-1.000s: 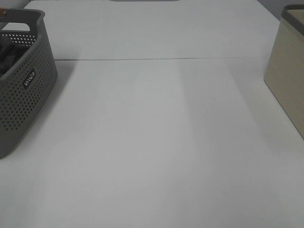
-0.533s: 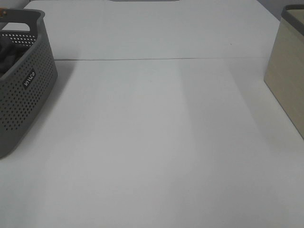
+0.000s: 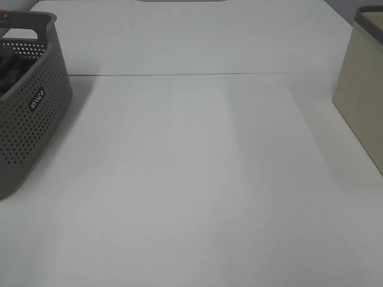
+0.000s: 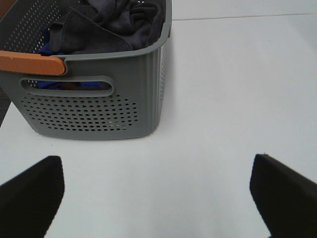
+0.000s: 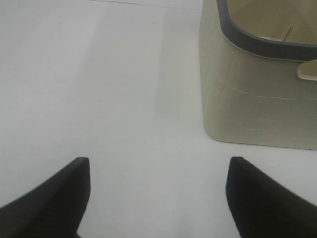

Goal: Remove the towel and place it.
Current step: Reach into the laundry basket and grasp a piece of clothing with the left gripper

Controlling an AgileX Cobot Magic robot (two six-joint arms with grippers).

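The dark charcoal towel (image 4: 116, 25) lies crumpled inside a grey perforated basket (image 4: 94, 111); a bit of it shows in the exterior view (image 3: 9, 69) in the basket (image 3: 33, 119) at the far left. My left gripper (image 4: 156, 198) is open and empty, well short of the basket, above the white table. My right gripper (image 5: 156, 196) is open and empty, beside a beige bin (image 5: 257, 99). Neither gripper shows in the exterior view.
A blue cloth (image 4: 49, 42) lies under the towel in the basket, which has an orange handle (image 4: 29, 64). The beige bin (image 3: 362, 101) with a dark rim stands at the right edge. A seam (image 3: 203, 74) crosses the white table.
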